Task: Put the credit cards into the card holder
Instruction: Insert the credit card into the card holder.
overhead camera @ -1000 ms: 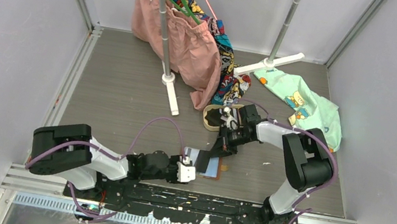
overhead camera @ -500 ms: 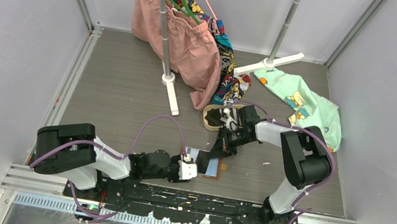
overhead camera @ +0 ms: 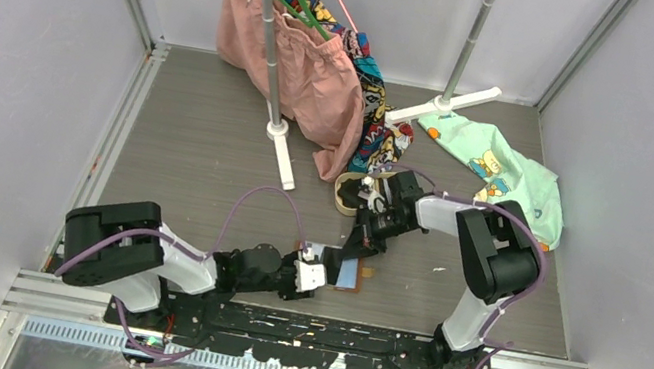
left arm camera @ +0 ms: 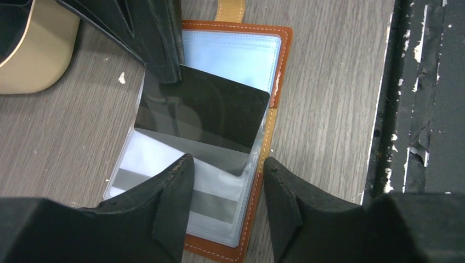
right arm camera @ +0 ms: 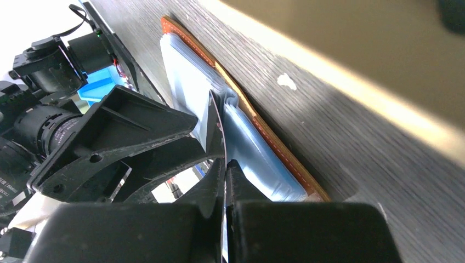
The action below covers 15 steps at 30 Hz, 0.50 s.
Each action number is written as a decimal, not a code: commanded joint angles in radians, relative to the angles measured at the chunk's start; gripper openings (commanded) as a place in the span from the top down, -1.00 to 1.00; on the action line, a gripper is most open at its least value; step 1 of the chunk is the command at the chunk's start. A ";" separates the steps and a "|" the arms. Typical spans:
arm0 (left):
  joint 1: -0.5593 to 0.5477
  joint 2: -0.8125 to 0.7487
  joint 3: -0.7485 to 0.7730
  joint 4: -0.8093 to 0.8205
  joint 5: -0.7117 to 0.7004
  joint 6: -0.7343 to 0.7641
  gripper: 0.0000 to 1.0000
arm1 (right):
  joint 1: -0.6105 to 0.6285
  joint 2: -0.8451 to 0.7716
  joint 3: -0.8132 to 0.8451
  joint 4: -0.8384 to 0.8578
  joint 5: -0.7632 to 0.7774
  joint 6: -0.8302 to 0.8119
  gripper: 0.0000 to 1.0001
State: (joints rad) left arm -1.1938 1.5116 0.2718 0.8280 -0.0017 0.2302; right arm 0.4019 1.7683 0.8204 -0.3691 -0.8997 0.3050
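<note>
**Dark card tilted into the open card holder**

In the overhead view the card holder point(overhead camera: 350, 274) lies open on the table point(overhead camera: 195, 161) at lower centre, just above the arm bases. The right gripper point(overhead camera: 360, 243) reaches down to it from the upper right, its jaws pinched tight on the upper corner of a dark card point(left arm camera: 203, 109). The card tilts, and its lower part shows grey through a clear pocket. The left gripper point(left arm camera: 227, 205) sits at the holder's lower edge, jaws parted wide with nothing held. One of its fingers point(left arm camera: 173, 203) is over the pocket sheet. A beige tray point(left arm camera: 33, 60) fills the upper left of the left wrist view.
</note>
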 commanded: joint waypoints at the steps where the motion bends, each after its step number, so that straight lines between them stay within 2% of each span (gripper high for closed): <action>1: 0.017 -0.013 0.000 0.002 -0.030 -0.108 -0.06 | 0.016 0.043 0.025 -0.037 0.040 -0.006 0.98; 8: 0.019 -0.276 -0.012 -0.128 -0.060 -0.377 -0.23 | 0.017 0.055 0.037 -0.049 0.055 -0.017 0.98; 12: 0.047 -0.440 0.009 -0.373 -0.159 -0.557 -0.36 | 0.017 0.066 0.047 -0.056 0.054 -0.023 0.99; 15: 0.129 -0.491 0.031 -0.540 -0.152 -0.662 -0.23 | 0.017 0.066 0.051 -0.059 0.054 -0.026 0.98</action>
State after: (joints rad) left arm -1.1450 1.0763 0.2619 0.5430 -0.0921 -0.2188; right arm 0.4133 1.8080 0.8585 -0.3870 -0.9104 0.2813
